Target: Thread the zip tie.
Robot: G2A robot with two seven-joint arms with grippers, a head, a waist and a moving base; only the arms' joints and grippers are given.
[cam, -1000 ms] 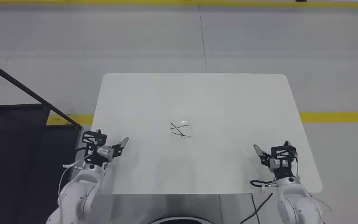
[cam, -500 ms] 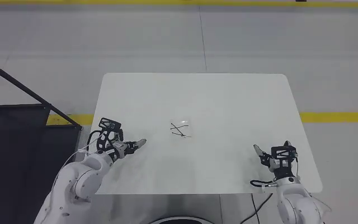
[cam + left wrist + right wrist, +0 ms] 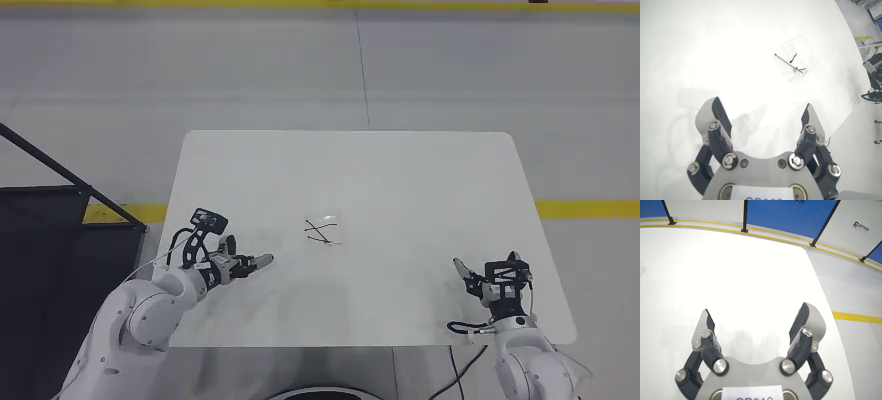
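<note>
Located thin black plastic zip tie (image 3: 321, 233) on clear square plastic tray (image 3: 804, 47) near middle of white rectangular table (image 3: 420, 170); seems crossed by shorter black strands, count unclear.

Noted left gripper (image 3: 262, 263) spread wide, empty, over near-left part of table, pointed toward tray, near it but apart.

Noted right gripper (image 3: 487, 270) likewise wide and empty, at near-right table edge, well apart from tray.

Judged left arm nearer.

From left wrist, found zip tie (image 3: 785, 62) ahead of left gripper (image 3: 762, 103) and off toward robot's right, long axis slanting across line of approach.

Probably needs a wrist turn so jaws straddle strand crosswise.
</note>
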